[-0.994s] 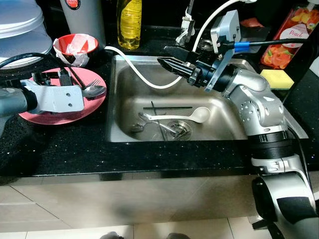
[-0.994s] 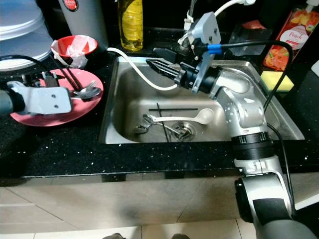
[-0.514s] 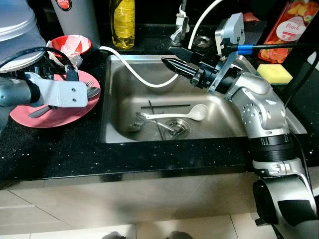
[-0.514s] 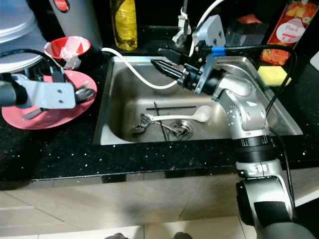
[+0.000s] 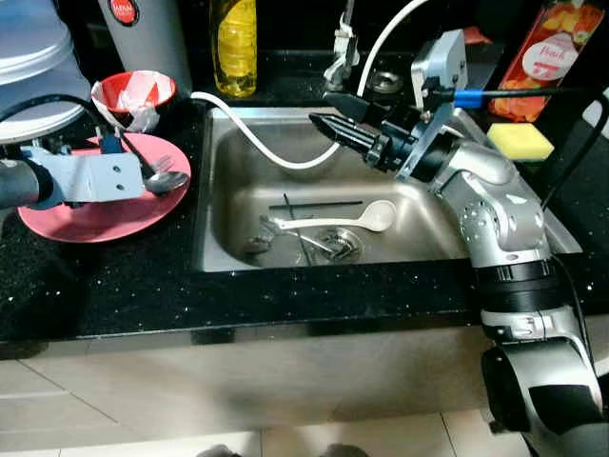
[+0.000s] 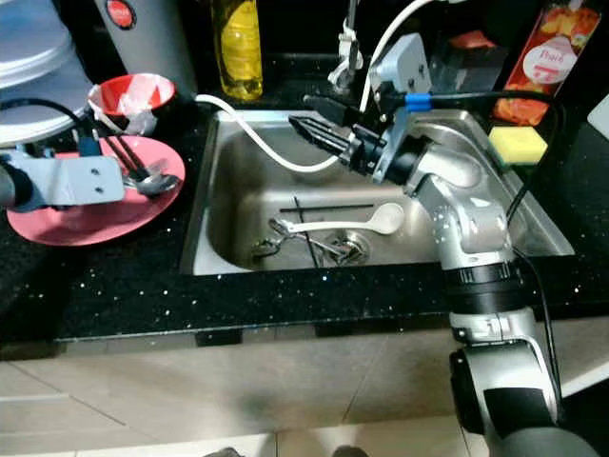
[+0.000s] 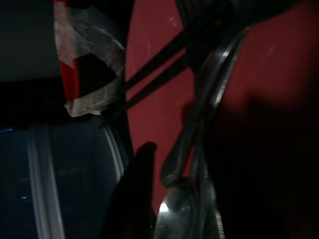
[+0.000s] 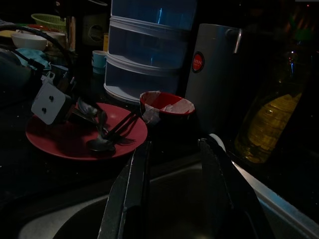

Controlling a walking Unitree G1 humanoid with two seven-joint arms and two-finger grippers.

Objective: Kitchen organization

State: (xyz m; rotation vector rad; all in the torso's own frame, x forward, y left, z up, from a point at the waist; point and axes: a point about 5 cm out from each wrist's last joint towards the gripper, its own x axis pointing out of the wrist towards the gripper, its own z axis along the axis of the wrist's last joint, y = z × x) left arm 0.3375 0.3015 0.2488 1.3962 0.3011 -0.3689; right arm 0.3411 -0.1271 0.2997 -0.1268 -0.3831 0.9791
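In the steel sink (image 5: 238, 228) lie a white ladle spoon (image 5: 379, 216), two black chopsticks (image 5: 324, 204) and metal cutlery (image 5: 304, 240) by the drain. My right gripper (image 5: 325, 109) hangs open and empty over the sink's back, pointing left toward a white hose (image 5: 257, 141). At the left a pink plate (image 5: 90, 214) holds a spoon and fork (image 5: 164, 178) and black chopsticks. My left gripper (image 5: 119, 157), with its white bracket, hovers low over that plate beside the cutlery (image 7: 199, 124). A red bowl (image 5: 133, 92) stands behind the plate.
A yellow oil bottle (image 5: 235, 43) and a grey canister (image 5: 143, 33) stand behind the sink. Stacked clear containers (image 5: 33, 57) are at the far left. A yellow sponge (image 5: 519, 141) and a red packet (image 5: 550, 43) sit on the right. The black counter's front edge (image 5: 285, 309) runs across.
The camera has shifted a little. My left gripper has drawn slightly left over the plate. The right arm holds about the same pose above the sink.
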